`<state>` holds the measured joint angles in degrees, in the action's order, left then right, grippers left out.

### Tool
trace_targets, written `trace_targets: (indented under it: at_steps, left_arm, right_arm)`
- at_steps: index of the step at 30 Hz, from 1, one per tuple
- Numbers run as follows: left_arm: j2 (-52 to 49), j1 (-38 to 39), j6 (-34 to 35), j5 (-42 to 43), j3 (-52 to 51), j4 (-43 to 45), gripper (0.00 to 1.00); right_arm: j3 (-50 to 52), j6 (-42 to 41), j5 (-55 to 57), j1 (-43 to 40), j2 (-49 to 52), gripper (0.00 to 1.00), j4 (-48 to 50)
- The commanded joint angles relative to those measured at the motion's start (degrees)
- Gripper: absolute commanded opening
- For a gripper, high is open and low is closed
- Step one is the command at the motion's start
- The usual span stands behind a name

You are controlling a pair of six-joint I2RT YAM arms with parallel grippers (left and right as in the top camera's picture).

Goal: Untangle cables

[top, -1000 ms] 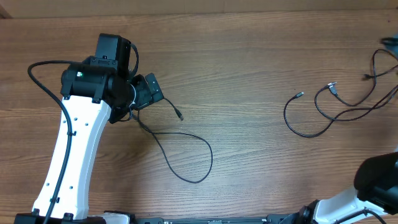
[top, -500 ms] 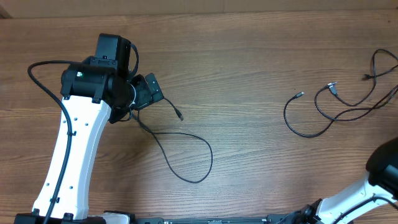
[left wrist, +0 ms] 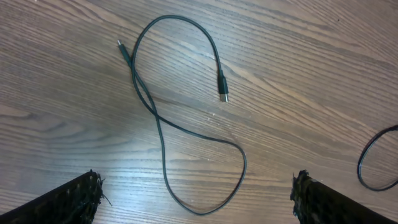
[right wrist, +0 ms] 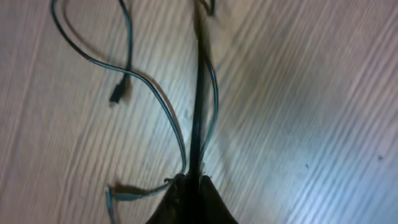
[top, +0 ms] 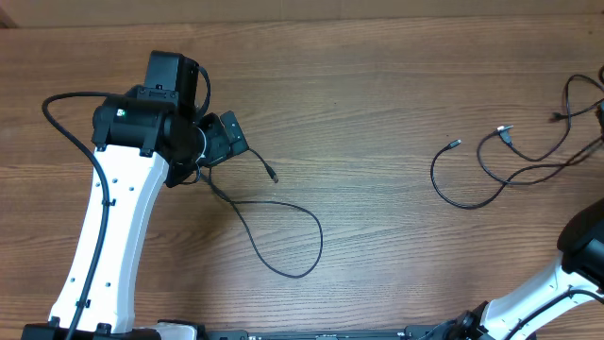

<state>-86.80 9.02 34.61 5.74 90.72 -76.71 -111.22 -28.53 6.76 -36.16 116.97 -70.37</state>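
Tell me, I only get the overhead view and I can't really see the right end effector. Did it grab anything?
Observer: In its wrist view the right end effector is shut. Strands of the tangled cables come out right at its tip, so it looks pinched on them.
Operator: Is the left one holding stuff too?
Observer: No. The left end effector is wide open and empty. The looped cable lies ahead of it, untouched.
Operator: Is that cable knotted?
Observer: It crosses itself twice, with no tight knot that I can see. Both plugs lie free on the table.
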Motion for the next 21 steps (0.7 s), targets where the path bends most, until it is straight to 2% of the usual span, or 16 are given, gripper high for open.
trace_targets:
  at_steps: [1, 11, 14, 18, 21]
  left_arm:
    - [-0.2, 0.4, 0.8, -0.4, 0.4, 0.1, 1.00]
    - [-0.2, 0.4, 0.8, -0.4, 0.4, 0.1, 1.00]
    - [-0.2, 0.4, 0.8, -0.4, 0.4, 0.1, 0.99]
    - [-0.2, 0.4, 0.8, -0.4, 0.4, 0.1, 1.00]
    - [-0.2, 0.4, 0.8, -0.4, 0.4, 0.1, 0.99]
  right_arm:
    - [-2.2, 0.0, 0.1, 0.1, -0.3, 0.04, -1.9]
    - [-18.8, -2.0, 9.9, 0.0, -8.1, 0.04, -6.7]
    - [-22.8, -5.8, 14.0, -0.3, -10.7, 0.04, -6.8]
    - [-24.0, -12.2, 17.7, -0.6, -13.9, 0.04, -7.0]
    - [-24.0, -14.0, 17.6, -0.6, -14.5, 0.04, -8.0]
